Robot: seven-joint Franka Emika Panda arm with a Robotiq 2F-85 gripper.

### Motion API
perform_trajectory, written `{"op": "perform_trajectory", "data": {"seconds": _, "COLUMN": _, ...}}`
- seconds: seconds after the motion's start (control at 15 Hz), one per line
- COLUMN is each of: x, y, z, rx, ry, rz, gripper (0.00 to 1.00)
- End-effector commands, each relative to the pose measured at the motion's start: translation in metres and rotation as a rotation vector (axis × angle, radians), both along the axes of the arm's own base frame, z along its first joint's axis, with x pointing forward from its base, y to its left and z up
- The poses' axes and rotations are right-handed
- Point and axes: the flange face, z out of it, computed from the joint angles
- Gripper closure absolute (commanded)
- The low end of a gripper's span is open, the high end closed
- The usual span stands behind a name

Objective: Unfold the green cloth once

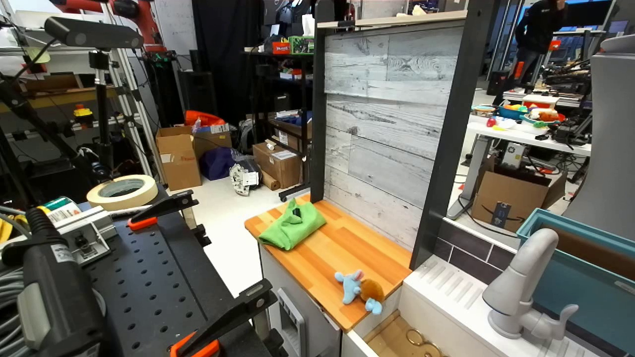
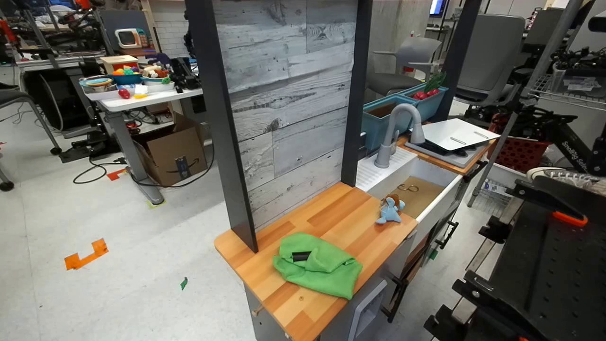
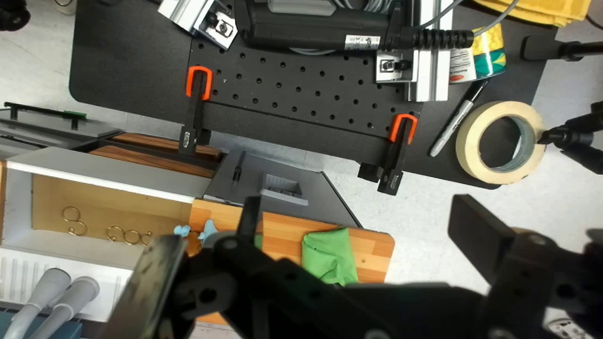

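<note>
The green cloth (image 1: pixel 293 229) lies folded and rumpled on the wooden countertop (image 1: pixel 358 244), near its end. It also shows in an exterior view (image 2: pixel 322 270) and in the wrist view (image 3: pixel 329 254), where the gripper body hides its lower part. A small black piece (image 2: pixel 301 256) sits on top of the cloth; I cannot tell what it is. My gripper (image 3: pixel 362 223) is open with its fingers wide apart and nothing between them. In the wrist view it is high above the counter, apart from the cloth. It is out of view in both exterior views.
A blue and brown plush toy (image 1: pixel 359 291) lies on the counter by the sink (image 2: pixel 428 201). A wood-pattern back panel (image 1: pixel 387 129) with dark posts rises along the counter. A grey faucet (image 1: pixel 521 282) stands at the sink. A black perforated table (image 3: pixel 301 89) with clamps stands across a gap.
</note>
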Motion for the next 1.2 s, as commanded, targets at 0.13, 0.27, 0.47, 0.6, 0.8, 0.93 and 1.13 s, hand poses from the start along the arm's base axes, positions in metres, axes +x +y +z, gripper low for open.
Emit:
{"op": "perform_trajectory", "data": {"seconds": 0.13, "x": 0.045, "y": 0.007, "z": -0.034, "rx": 0.020, "ry": -0.052, "rz": -0.009, "gripper": 0.00}}
{"op": "perform_trajectory", "data": {"seconds": 0.27, "x": 0.065, "y": 0.010, "z": -0.061, "rx": 0.008, "ry": -0.045, "rz": 0.001, "gripper": 0.00}}
{"op": "perform_trajectory", "data": {"seconds": 0.47, "x": 0.097, "y": 0.018, "z": -0.110, "rx": -0.005, "ry": -0.043, "rz": -0.022, "gripper": 0.00}}
{"op": "perform_trajectory", "data": {"seconds": 0.6, "x": 0.120, "y": 0.027, "z": -0.140, "rx": 0.023, "ry": -0.061, "rz": -0.046, "gripper": 0.00}}
{"op": "perform_trajectory", "data": {"seconds": 0.8, "x": 0.155, "y": 0.046, "z": -0.187, "rx": 0.056, "ry": -0.088, "rz": -0.091, "gripper": 0.00}}
{"op": "perform_trajectory", "data": {"seconds": 0.93, "x": 0.175, "y": 0.065, "z": -0.215, "rx": 0.070, "ry": -0.104, "rz": -0.113, "gripper": 0.00}}
{"op": "perform_trajectory", "data": {"seconds": 1.13, "x": 0.165, "y": 0.064, "z": -0.218, "rx": 0.055, "ry": -0.078, "rz": -0.086, "gripper": 0.00}}
